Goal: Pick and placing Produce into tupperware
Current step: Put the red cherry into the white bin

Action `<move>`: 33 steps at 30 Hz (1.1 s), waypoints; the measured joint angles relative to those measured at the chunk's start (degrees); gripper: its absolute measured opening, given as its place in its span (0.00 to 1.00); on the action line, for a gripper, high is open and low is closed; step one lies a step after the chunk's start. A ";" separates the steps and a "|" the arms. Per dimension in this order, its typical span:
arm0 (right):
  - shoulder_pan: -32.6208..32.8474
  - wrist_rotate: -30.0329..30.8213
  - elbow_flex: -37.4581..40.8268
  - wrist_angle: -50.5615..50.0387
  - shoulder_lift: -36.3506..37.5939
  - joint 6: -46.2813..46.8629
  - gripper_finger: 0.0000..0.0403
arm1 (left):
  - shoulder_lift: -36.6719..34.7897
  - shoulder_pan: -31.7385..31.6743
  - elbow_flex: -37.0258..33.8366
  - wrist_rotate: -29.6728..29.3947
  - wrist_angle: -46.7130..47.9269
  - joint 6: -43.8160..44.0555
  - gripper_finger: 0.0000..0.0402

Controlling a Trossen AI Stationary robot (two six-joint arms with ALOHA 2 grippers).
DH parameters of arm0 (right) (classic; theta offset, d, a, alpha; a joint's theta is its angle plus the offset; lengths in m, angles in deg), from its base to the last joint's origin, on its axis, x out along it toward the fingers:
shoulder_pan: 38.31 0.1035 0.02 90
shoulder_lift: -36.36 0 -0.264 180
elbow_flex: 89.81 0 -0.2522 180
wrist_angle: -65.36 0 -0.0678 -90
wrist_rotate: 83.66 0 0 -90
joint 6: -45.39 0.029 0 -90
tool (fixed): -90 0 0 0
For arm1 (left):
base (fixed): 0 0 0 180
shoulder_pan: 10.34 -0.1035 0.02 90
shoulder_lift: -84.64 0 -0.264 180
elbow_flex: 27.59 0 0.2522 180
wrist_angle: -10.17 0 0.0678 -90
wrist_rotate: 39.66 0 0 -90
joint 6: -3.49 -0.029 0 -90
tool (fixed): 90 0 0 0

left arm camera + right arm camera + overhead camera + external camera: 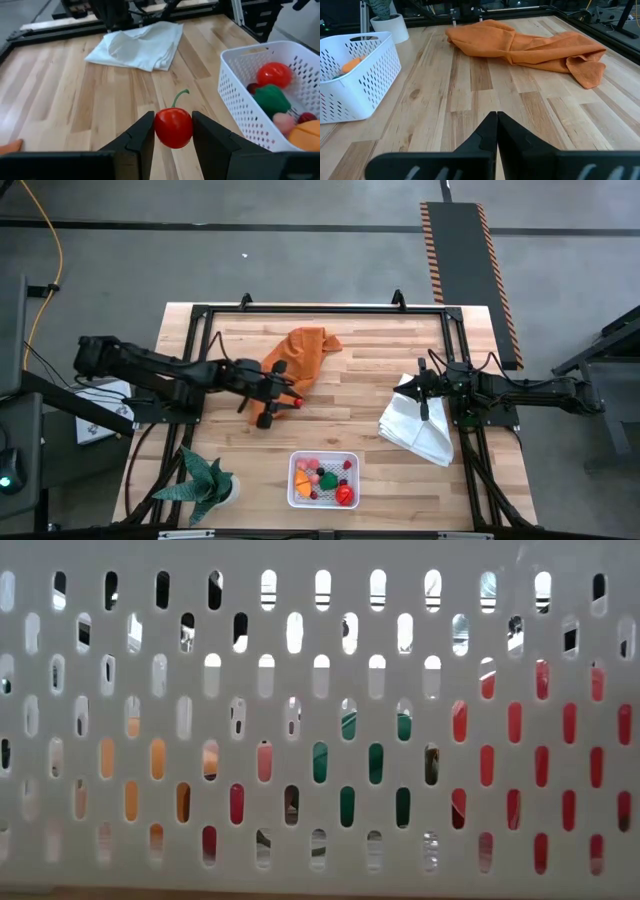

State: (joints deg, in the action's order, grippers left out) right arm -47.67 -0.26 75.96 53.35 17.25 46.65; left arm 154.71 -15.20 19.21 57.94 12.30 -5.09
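The left end effector (173,131) is clamped on a small glossy red toy cherry with a thin green stem (173,127), one dark finger pressed to each side of it, above the pale wooden plank counter (360,380) near its middle. In the high view this end effector (288,402) sits just beside the lower edge of a crumpled orange cloth (303,352). The white perforated plastic container (323,479) stands at the counter's front edge, well apart from the held cherry, and already holds several toy pieces: a red round one (274,75), a green one (270,98), a pink one, an orange one and small dark berries. A small potted green plant in a white pot (207,483) stands near the container at the front left. The right end effector (496,122) has its fingers pressed together with nothing between them and rests at the right side of the counter, over a folded white cloth (418,423). The low view is filled by the container's slotted wall (320,660), with orange, pink, green and red showing through the slots.
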 joint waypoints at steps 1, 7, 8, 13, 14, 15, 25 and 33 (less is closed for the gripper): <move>-0.01 -0.01 0.00 -0.01 0.00 0.00 0.00 | -0.79 0.00 0.00 -0.24 0.48 0.03 0.28; 0.00 0.01 0.00 0.00 0.00 0.00 0.00 | -4.85 0.00 2.27 -1.05 8.24 1.92 0.28; 0.00 0.00 0.00 0.00 0.00 0.00 0.00 | -5.01 0.00 3.69 -1.41 10.54 1.72 0.28; 0.01 0.01 0.00 -0.01 0.00 0.00 0.00 | -4.84 0.01 12.74 -2.71 22.44 -1.44 0.28; 0.01 0.01 0.00 0.01 0.00 0.00 0.00 | -4.67 0.04 14.57 -2.91 24.23 -2.12 0.28; 0.01 -0.01 0.00 -0.01 0.00 0.00 0.00 | -4.60 0.04 16.37 -2.96 26.22 -2.81 0.28; -0.01 0.00 0.00 -0.01 0.00 0.00 0.00 | -4.56 1.17 28.46 -5.88 41.34 -1.86 0.28; 0.00 0.00 0.00 0.01 0.00 0.00 0.00 | -1.69 7.97 36.57 -15.51 46.35 1.45 0.28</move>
State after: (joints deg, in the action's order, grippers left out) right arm -47.67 -0.26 75.96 53.36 17.25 46.65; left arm 153.02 -7.23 55.78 42.43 58.64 -3.64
